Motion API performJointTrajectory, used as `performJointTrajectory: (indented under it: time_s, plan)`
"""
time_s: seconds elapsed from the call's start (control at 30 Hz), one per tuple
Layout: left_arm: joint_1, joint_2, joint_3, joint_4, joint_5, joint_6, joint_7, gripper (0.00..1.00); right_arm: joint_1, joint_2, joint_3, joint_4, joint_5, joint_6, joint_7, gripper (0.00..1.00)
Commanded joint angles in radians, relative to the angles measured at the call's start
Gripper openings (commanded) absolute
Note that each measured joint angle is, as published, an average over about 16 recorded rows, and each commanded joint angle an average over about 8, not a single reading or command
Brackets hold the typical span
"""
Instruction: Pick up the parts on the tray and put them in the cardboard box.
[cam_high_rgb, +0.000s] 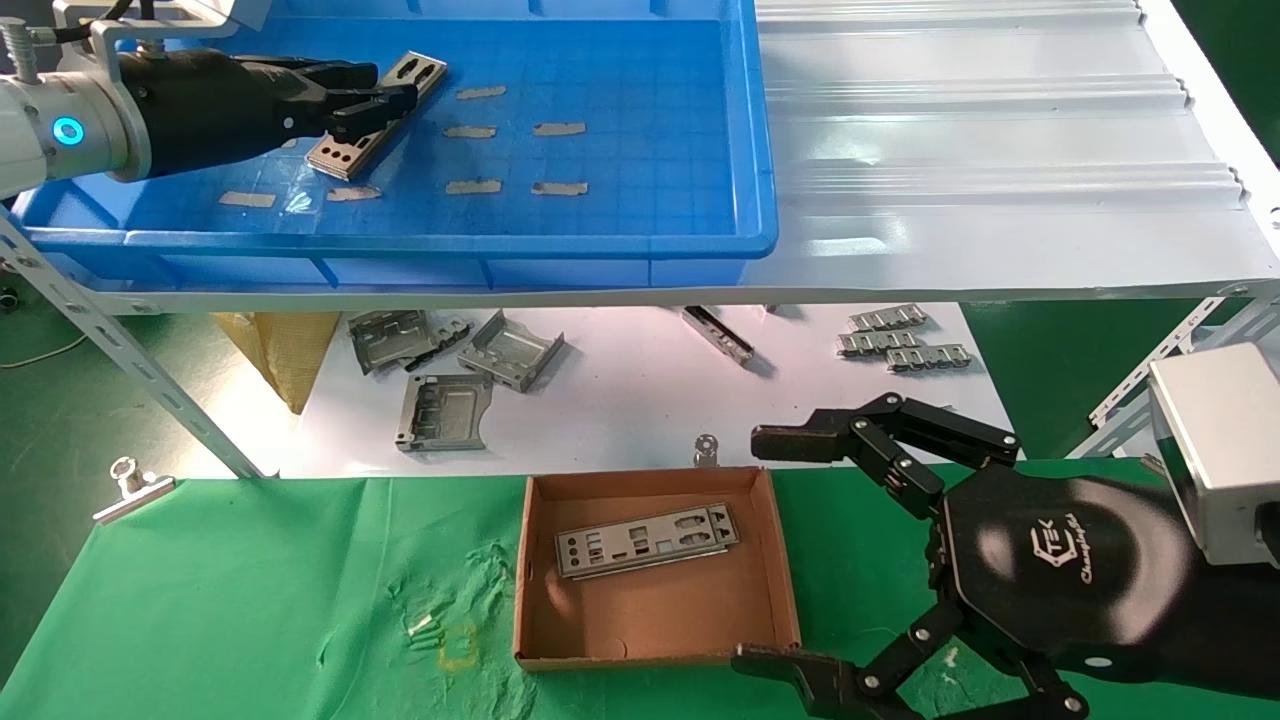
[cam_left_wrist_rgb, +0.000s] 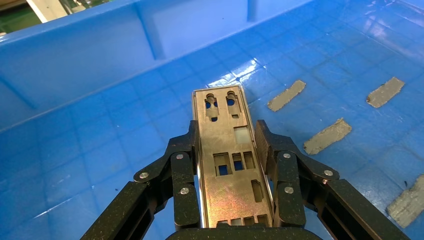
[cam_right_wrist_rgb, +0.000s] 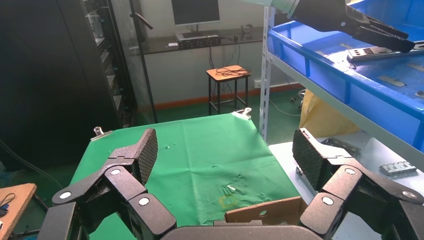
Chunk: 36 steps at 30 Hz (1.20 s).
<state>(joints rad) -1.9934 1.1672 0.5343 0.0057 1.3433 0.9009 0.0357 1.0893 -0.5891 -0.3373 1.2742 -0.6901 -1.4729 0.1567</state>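
I see two stacked parts in the far left of the tray (cam_high_rgb: 640, 215), lying at a slant on the grid floor among scraps of grey tape (cam_high_rgb: 473, 187). My left gripper (cam_high_rgb: 372, 103) is on them: in the left wrist view the plates run lengthwise between the two black fingers (cam_left_wrist_rgb: 183, 175), which press against their long edges, so the gripper is closed on the parts. I cannot tell whether the plates are lifted off the floor or resting on it.

Two more stacked parts lie flat in the cardboard box (cam_high_rgb: 770, 575), toward the box's far side. The box sits on the green cloth (cam_high_rgb: 250, 590) of the worktop, below and nearer than the shelf carrying the tray.

My right gripper (cam_high_rgb: 770, 560) hangs just right of the box with its fingers spread wide and nothing between them.

Under the shelf, on a white sheet (cam_high_rgb: 630, 400), lie folded grey brackets (cam_high_rgb: 445, 370) and ribbed strips (cam_high_rgb: 900, 340).
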Motion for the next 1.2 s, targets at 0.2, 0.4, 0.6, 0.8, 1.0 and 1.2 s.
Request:
performJointTrajectory:
  time_s: [0.2, 0.4, 0.6, 0.8, 1.0, 1.2]
  plan:
    - [-0.002, 0.001, -0.002, -0.005, -0.003, -0.001, 0.0, 0.0, 0.0, 0.0, 0.0, 0.0, 0.0, 0.0, 0.0, 1.0]
    - [-0.013, -0.003, -0.016, -0.023, -0.023, 0.014, 0.011, 0.0, 0.0, 0.0, 0.0, 0.0, 0.0, 0.0, 0.0, 1.0]
    - [-0.032, -0.012, -0.036, -0.046, -0.052, 0.062, 0.033, 0.0, 0.0, 0.0, 0.0, 0.0, 0.0, 0.0, 0.0, 1.0]
    - [-0.054, -0.03, -0.056, -0.08, -0.086, 0.239, 0.047, 0.0, 0.0, 0.0, -0.001, 0.0, 0.0, 0.0, 0.0, 1.0]
    - [-0.05, -0.056, -0.055, -0.118, -0.098, 0.5, 0.052, 0.0, 0.0, 0.0, -0.001, 0.0, 0.0, 0.0, 0.0, 1.0]
    - [0.004, -0.08, -0.034, -0.225, -0.122, 0.684, 0.063, 0.0, 0.0, 0.0, -0.001, 0.0, 0.001, 0.0, 0.0, 1.0]
